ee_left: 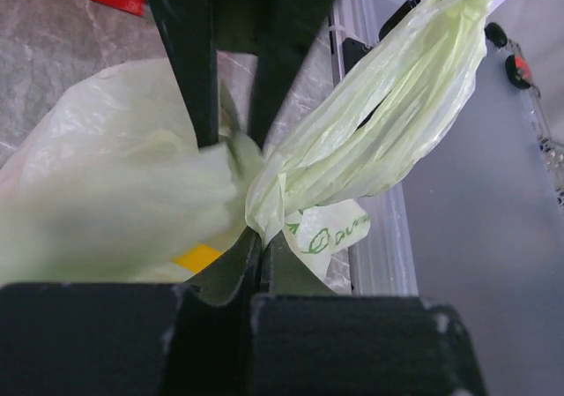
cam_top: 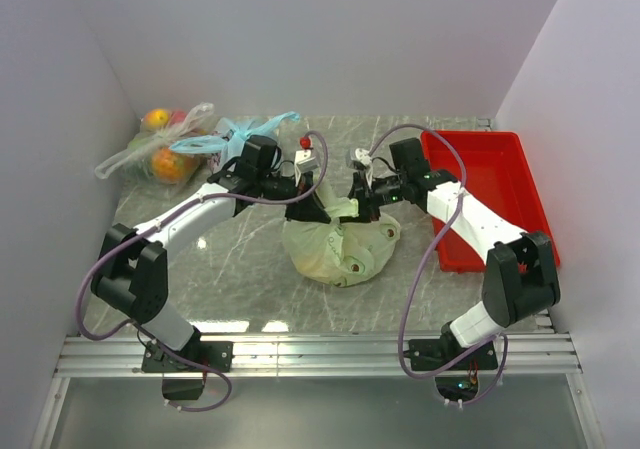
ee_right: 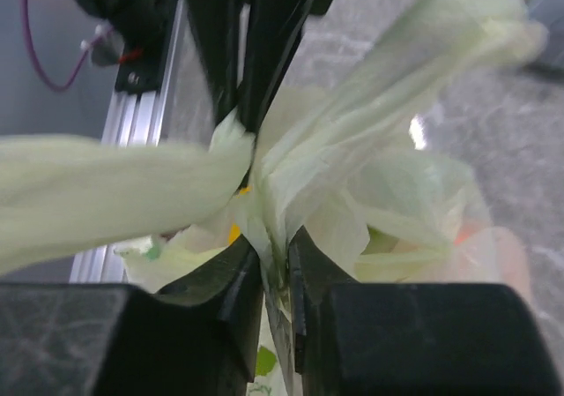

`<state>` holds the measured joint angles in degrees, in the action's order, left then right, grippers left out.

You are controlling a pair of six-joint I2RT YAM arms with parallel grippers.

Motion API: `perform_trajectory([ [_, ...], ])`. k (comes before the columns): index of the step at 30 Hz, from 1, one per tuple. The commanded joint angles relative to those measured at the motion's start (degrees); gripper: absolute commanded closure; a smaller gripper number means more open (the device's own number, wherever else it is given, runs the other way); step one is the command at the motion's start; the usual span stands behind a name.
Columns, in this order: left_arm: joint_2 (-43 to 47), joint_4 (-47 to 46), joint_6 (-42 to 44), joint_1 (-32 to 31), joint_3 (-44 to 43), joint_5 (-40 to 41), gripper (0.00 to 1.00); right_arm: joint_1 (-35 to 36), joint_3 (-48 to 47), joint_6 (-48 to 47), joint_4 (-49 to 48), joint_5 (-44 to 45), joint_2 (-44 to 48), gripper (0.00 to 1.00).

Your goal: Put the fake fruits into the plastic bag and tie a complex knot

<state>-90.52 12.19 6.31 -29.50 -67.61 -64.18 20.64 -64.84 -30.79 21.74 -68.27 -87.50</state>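
Wrist views reveal left tool [ee_left: 260,242] pinching plastic bag [cam_top: 340,251] film and right tool opening around it

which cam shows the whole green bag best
Top external: the plastic bag shows whole, bulging on the table between the arms. The left wrist view shows only bunched plastic pinched in the left gripper; the right wrist view shows plastic loose between the right gripper's opening fingers.

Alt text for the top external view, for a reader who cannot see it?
A filled pale green plastic bag sits at centre, its gathered top pinched by the left end effector, with the right end effector opening around it. A red tray sits at right, and other bagged fruit lies back left.
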Motion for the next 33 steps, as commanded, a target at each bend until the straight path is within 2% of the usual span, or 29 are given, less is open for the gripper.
perform_trajectory([
  [1,0.0,-5.1,-4.1,0.1,-1.2,-0.3,0.99,0.5,-1.0,-11.6,13.0,-0.4,0.0,0.73],
  [3,0.2,-5.6,-4.8,0.2,-0.4,0.1,1.0,0.4,-0.2,-12.4,13.2,0.1,0.4,0.63],
  [4,0.2,-5.4,-4.6,0.2,-0.3,0.7,1.0,0.4,-0.2,-12.7,14.0,-0.2,0.5,0.49],
  [6,-0.1,-4.3,-4.0,0.3,-0.3,2.4,0.99,0.4,-0.9,-14.3,15.3,-1.1,0.8,0.29],
  [7,-0.2,-3.8,-3.7,0.2,-0.4,3.9,1.0,0.4,-1.2,-14.1,15.8,-1.2,0.9,0.14],
  [8,-0.4,-3.4,-3.0,0.2,-0.6,4.6,0.99,0.4,-1.4,-13.5,15.5,-1.4,1.1,0.06],
  [13,-1.0,-0.8,-1.0,-0.2,-1.3,7.9,1.0,0.4,-3.8,-7.6,14.0,-4.1,0.5,0.06],
  [19,-1.0,0.7,1.5,-1.2,-1.6,10.8,1.0,0.0,-2.8,6.7,2.8,-6.8,0.9,0.06],
  [24,-1.2,1.9,2.7,-2.8,-2.8,14.0,0.99,0.2,-0.2,15.7,-4.8,-4.7,1.4,0.06],
  [29,-1.8,1.8,1.3,-3.6,-3.8,14.5,1.0,1.1,1.5,20.2,-10.4,0.1,1.4,0.07],
  [32,-1.6,1.9,0.7,-3.6,-4.1,14.2,1.0,1.1,1.6,20.8,-11.2,2.1,0.8,0.2],
  [33,-1.3,1.9,0.7,-3.6,-4.0,14.1,0.99,1.1,1.8,21.4,-11.7,3.0,0.8,0.37],
])
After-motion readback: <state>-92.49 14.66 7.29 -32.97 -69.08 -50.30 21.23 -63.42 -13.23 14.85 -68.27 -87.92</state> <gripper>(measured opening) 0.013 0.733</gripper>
